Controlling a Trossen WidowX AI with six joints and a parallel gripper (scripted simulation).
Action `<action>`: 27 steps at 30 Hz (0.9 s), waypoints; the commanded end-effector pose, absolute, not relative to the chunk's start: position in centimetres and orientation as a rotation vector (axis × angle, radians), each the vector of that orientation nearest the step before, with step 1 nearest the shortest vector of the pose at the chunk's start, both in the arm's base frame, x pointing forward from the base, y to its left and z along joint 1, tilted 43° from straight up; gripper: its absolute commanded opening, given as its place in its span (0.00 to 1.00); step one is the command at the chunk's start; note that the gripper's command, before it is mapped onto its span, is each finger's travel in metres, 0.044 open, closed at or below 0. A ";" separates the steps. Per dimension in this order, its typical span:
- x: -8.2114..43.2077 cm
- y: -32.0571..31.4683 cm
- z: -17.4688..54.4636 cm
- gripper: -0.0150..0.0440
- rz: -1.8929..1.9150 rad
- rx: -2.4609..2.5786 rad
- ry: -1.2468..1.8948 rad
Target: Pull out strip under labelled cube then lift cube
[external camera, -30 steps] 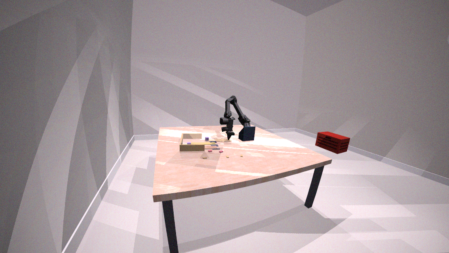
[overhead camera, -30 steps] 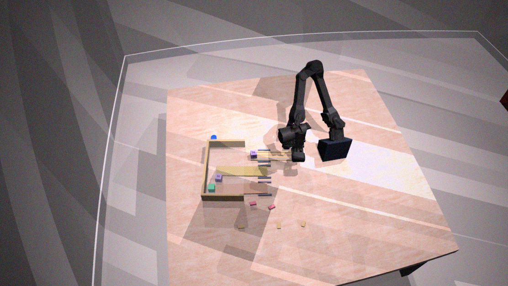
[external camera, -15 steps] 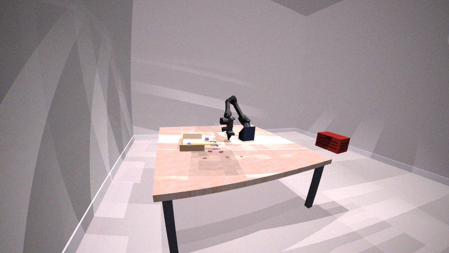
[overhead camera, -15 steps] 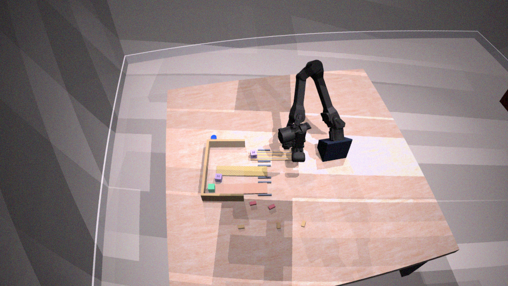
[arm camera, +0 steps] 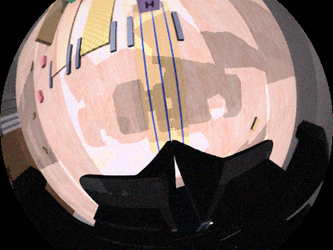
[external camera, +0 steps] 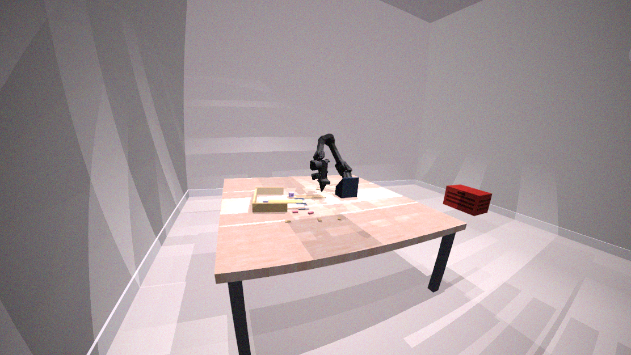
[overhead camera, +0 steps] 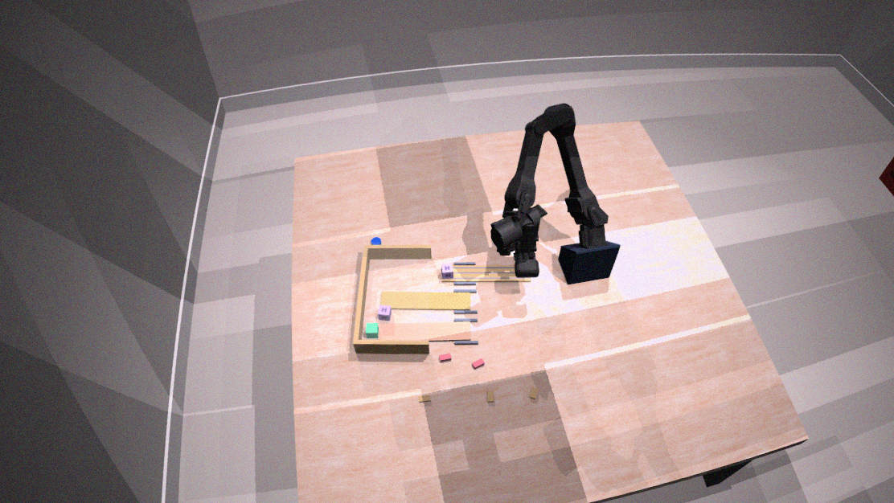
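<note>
A lilac cube marked H rests on the far end of the blue-lined tan strip. That strip lies flat, mostly beyond the open side of the three-walled frame, between grey guide bars. My gripper is shut with its tips together at the strip's near end; I cannot tell whether they touch it. A second lilac cube stands inside the frame by the yellow patterned strip.
The wooden frame has walls on three sides. A green cube stands in its near corner by an orange strip. A blue ball is behind the frame. Two red blocks and several tan pieces lie in front.
</note>
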State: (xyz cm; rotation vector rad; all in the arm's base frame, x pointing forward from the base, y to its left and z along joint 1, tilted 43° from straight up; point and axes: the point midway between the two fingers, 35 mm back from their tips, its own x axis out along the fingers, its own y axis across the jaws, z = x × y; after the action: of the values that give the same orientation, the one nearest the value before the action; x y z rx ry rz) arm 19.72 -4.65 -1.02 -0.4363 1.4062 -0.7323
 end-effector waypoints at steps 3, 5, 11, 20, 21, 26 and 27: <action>21.6 -4.7 -0.5 0.43 -0.651 -0.518 1.456; 22.1 -4.8 -0.3 0.52 -0.644 -0.527 1.460; 24.0 -4.8 0.1 0.79 -0.644 -0.527 1.459; 26.8 -4.9 0.7 1.00 -0.644 -0.526 1.458; 27.1 -4.9 0.7 1.00 -0.644 -0.526 1.457; 28.7 -5.0 1.1 1.00 -0.644 -0.526 1.457; 29.0 -5.0 1.1 1.00 -0.644 -0.526 1.456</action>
State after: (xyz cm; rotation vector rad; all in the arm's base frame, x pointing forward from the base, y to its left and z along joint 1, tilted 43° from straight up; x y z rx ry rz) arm 27.75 -4.87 0.85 -0.5198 1.4592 -0.6418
